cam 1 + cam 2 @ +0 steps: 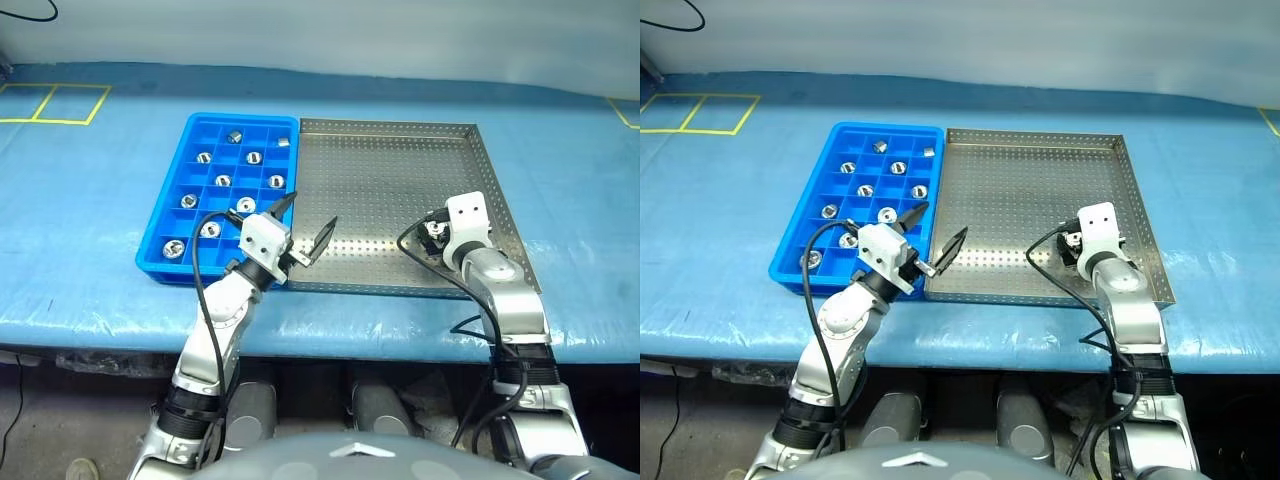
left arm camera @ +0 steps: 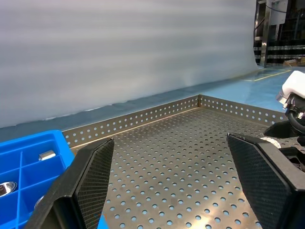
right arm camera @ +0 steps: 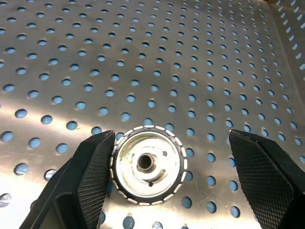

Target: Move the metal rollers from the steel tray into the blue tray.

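- Blue tray (image 1: 176,195) lying at nine o'clock of the steel tray (image 1: 400,135), rims touching, both on the blue-covered table (image 1: 90,270).
- Holding most of the metal rollers (image 1: 222,181) already: about ten, spread one to a compartment from the far row down to the near corner at seven o'clock.
- Perforated floor of the steel tray looking bare but for one last roller (image 3: 148,164), flanged and hollow-centred, flat on its face near the four o'clock corner.
- Right gripper (image 3: 167,181) poised over that roller, fingers wide apart, one finger (image 3: 90,167) just touching or nearly touching the flange, the other well off to the far side; nothing clamped.
- Left gripper (image 1: 308,228) hanging over the near rim where the two trays meet, about six o'clock of the blue tray's inner edge, fingers spread and empty.
- Judged nearly finished: one pick, one carry across toward nine o'clock, one drop into a free compartment left.
- Plenty of vacant cells for it, among them those along the near row.
- Cannot tell whether any roller hides behind the right wrist (image 1: 468,212).
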Motion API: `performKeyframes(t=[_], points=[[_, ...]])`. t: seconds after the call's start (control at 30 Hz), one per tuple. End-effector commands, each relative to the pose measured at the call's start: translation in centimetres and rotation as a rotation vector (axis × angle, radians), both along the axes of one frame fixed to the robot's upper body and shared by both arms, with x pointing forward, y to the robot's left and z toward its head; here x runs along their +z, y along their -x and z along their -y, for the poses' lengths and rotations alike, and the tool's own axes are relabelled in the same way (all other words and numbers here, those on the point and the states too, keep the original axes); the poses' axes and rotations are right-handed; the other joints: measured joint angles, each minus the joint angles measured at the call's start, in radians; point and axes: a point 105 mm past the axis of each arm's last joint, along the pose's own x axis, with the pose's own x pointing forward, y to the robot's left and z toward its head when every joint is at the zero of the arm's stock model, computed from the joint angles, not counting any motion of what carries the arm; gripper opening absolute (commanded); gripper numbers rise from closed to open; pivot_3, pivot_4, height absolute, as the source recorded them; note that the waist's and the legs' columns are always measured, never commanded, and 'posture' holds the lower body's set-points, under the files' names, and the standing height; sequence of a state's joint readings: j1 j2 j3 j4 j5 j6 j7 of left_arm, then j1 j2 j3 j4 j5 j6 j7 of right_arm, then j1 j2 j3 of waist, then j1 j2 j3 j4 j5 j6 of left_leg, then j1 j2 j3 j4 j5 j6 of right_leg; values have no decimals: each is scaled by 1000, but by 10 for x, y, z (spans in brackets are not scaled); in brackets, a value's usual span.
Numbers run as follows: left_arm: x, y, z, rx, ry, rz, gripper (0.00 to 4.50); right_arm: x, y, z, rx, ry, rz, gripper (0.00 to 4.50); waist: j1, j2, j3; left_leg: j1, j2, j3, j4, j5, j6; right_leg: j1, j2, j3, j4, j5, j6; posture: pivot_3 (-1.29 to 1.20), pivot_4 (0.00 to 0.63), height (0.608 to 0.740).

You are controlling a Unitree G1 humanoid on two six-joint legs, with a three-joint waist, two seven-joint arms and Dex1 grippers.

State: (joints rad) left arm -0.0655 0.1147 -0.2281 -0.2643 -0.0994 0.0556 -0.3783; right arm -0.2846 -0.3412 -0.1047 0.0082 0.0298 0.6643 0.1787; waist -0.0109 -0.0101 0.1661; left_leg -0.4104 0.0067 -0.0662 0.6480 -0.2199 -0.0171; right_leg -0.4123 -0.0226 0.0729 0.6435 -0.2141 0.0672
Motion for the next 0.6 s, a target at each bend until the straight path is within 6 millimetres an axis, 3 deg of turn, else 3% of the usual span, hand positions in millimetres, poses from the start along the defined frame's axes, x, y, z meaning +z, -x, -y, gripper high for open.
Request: performKeyframes(t=[0.03, 0.2, 0.33, 0.4, 0.53, 0.6], points=[[8, 3, 3, -16, 19, 36, 4156, -3, -2, 3, -19, -63, -11, 3381, 0, 0, 0, 0, 0, 0, 0, 0, 0, 0, 0, 0, 0, 0, 0, 80, 150, 740], [10, 2, 1, -12, 15, 43, 4156, -1, -4, -6, 12, -125, -3, 1763, 0, 0, 0, 0, 0, 0, 0, 0, 0, 1, 0, 0, 0, 0, 0, 84, 150, 740], [11, 2, 2, -24, 1, 49, 4156, 0, -4, -7, 10, -123, 5, 1731, 0, 0, 0, 0, 0, 0, 0, 0, 0, 1, 0, 0, 0, 0, 1, 66, 150, 740], [12, 2, 3, -27, 8, 50, 4156, 10, -6, -11, 33, -107, 59, 1731, -1, 0, 0, 0, 0, 0, 0, 0, 0, 1, 0, 0, 0, 0, 1, 54, 150, 740], [18, -1, -6, 23, 69, 56, 4156, 38, -9, -38, 159, -114, 208, 1731, -8, 0, 0, 0, 0, 0, 0, 0, 0, 0, 0, 1, 0, 0, 1, 18, 150, 740], [20, -8, -23, 148, 131, 45, 4156, 50, -10, -56, 218, -144, 260, 1731, -16, 0, 0, 0, 0, 1, 0, 0, 0, -1, 0, 1, 0, 2, 4, -7, 150, 740]])
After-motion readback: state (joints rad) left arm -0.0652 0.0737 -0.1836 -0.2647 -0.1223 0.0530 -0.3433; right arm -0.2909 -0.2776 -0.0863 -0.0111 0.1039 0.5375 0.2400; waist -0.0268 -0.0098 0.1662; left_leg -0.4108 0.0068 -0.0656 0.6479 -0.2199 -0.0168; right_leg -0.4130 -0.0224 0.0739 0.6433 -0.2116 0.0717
